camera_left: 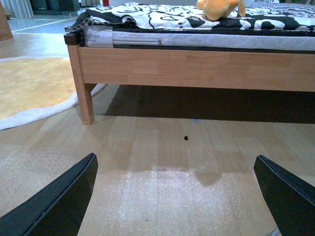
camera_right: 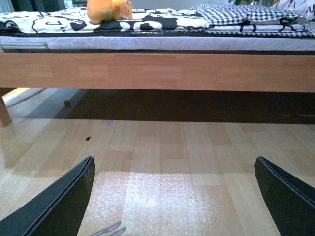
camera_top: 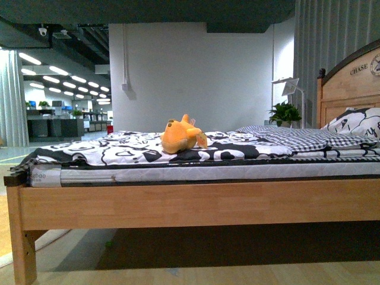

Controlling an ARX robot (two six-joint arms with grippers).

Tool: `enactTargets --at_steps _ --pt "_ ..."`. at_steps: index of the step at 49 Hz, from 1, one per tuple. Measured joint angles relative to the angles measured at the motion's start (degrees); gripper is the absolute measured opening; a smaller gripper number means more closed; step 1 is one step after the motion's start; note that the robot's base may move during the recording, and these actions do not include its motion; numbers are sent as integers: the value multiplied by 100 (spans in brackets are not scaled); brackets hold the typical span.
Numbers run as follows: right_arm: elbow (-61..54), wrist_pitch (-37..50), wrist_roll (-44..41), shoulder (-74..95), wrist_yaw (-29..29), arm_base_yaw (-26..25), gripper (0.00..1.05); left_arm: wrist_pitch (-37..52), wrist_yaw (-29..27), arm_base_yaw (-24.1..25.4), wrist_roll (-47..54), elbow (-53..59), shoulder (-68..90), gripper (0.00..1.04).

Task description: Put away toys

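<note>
An orange-yellow plush toy (camera_top: 181,135) lies on the black-and-white bedspread near the middle of the bed. It also shows in the left wrist view (camera_left: 220,8) and in the right wrist view (camera_right: 108,10), at the near side of the mattress. My left gripper (camera_left: 174,196) is open and empty, low over the wooden floor, well short of the bed. My right gripper (camera_right: 174,196) is open and empty too, also low over the floor before the bed. Neither arm shows in the front view.
The wooden bed frame (camera_top: 196,205) spans the view, with a leg (camera_top: 22,249) at the left corner. A checked blanket (camera_top: 297,138) and a patterned pillow (camera_top: 356,123) lie by the headboard (camera_top: 350,89). A yellow rug (camera_left: 34,86) lies left of the bed. A plant (camera_top: 285,113) stands behind.
</note>
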State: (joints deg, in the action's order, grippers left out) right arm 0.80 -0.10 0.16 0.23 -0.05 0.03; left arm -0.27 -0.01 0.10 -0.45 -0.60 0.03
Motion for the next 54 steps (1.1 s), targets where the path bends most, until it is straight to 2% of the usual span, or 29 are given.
enactTargets --at_steps 54 --pt "0 0 0 -2 2 0 98 0 0 0 0 0 0 99"
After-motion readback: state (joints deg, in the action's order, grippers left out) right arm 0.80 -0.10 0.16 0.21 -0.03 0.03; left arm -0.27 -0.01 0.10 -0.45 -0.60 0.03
